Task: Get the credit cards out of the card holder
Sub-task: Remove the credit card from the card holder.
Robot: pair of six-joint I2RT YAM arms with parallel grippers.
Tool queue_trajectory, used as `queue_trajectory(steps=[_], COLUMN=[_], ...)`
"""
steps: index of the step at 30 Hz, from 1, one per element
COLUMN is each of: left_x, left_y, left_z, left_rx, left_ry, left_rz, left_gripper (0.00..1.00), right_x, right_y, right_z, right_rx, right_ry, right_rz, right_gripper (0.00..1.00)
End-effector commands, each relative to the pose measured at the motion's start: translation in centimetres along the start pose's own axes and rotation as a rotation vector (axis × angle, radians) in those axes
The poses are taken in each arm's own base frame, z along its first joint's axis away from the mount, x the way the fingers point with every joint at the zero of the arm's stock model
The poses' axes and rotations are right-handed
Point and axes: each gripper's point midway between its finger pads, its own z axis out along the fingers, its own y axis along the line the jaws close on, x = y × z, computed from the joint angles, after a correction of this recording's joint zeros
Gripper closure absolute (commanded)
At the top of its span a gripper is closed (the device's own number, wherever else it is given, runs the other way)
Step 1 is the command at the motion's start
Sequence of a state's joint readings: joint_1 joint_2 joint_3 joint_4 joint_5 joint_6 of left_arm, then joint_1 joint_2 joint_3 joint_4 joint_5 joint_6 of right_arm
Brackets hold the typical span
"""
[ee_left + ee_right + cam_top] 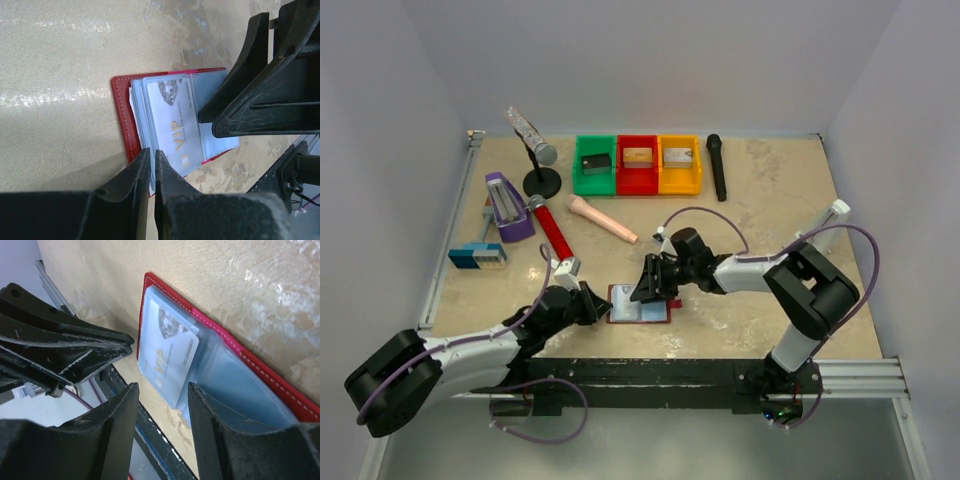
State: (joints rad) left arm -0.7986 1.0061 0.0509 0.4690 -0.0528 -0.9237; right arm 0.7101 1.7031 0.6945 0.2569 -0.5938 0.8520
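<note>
Where the beige marbled table [770, 200] runs to its near edge, the black left gripper [598, 303] holds its jaws nearly together at the rim of the open dark red folding card holder [638, 310], perhaps nipping it (that view is unclear), while the black right gripper [647, 287] hangs half-spread over the pale blue pockets [240, 375], empty. The pale silver VIP card [174, 127] inside looks light, stiff and slick; I would pinch its edge at the pocket mouth and slide it flat.

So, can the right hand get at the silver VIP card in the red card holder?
Probably yes: the right hand hangs open over the pale silver VIP card. The clear pocket of the dark red card holder seems to cover it.
</note>
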Motion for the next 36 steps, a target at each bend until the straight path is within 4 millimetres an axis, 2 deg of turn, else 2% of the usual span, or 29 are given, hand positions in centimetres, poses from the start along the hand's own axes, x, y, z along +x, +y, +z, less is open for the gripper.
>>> queue_trajectory(steps=[1, 3, 7, 12, 23, 30, 36], left_x=[-0.7, -1.2, -1.8, -2.0, -2.8, -2.5, -1.7], left_y=[0.3, 0.0, -0.7, -2.1, -4.0, -3.6, -2.3], left_z=[-0.4, -0.5, -0.3, 0.1, 0.2, 0.7, 1.2], left_rx=[-0.017, -0.015, 0.001, 0.062, 0.136, 0.115, 0.069], left_ry=[-0.03, -0.043, -0.057, -0.054, -0.081, -0.061, -0.037], left_rz=[0.026, 0.036, 0.043, 0.04, 0.032, 0.04, 0.035], left_gripper=[0.87, 0.87, 0.87, 0.89, 0.9, 0.91, 0.92], right_x=[-1.1, -1.1, -1.3, -1.2, -0.8, -0.5, -0.3], right_y=[1.1, 1.1, 2.3, 3.4, 2.6, 2.0, 1.4], right_z=[-1.5, -1.8, -2.3, -2.0, -1.2, -0.8, -0.5], right_rx=[0.018, 0.034, -0.004, -0.08, -0.087, -0.08, -0.072], right_ry=[-0.037, -0.041, -0.058, -0.05, -0.032, -0.023, -0.018], right_rz=[-0.07, -0.079, -0.099, -0.089, -0.057, -0.043, -0.03], right_gripper=[0.51, 0.51, 0.51, 0.52, 0.53, 0.53, 0.52])
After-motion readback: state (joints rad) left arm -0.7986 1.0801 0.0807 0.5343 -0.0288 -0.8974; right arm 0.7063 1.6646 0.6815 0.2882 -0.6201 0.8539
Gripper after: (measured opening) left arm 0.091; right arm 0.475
